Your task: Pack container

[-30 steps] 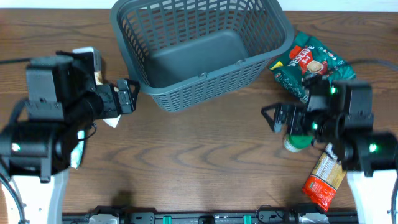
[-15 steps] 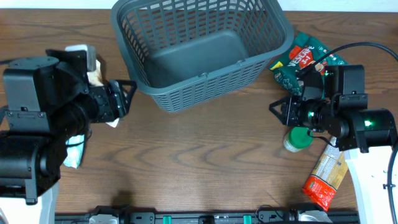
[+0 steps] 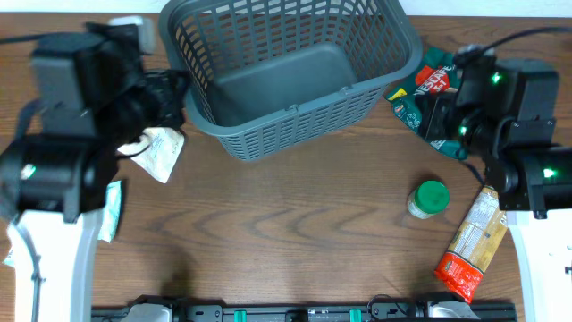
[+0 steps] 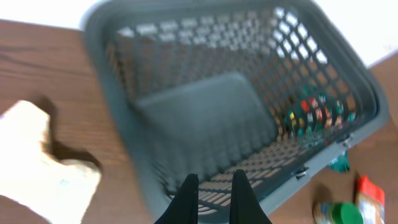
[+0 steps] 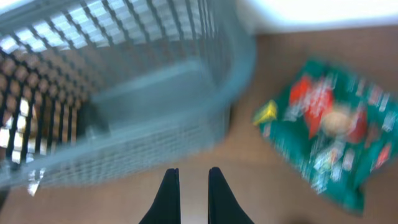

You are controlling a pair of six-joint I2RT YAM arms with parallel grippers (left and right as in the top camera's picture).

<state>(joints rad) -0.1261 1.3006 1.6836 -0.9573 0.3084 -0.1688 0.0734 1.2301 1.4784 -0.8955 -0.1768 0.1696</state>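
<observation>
The container (image 3: 295, 134) is noted upright at the far middle of the desk (image 3: 295, 224), with the left tool (image 4: 214, 186) seen by its left rim and the right tool (image 5: 189, 186) near its right wall, both narrowly parted, nothing gripped.

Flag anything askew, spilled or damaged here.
The container sits skewed to the table edge and is empty; the green packet, the jar and the red packet lie scattered outside it. Nothing spilled or visibly damaged.
</observation>
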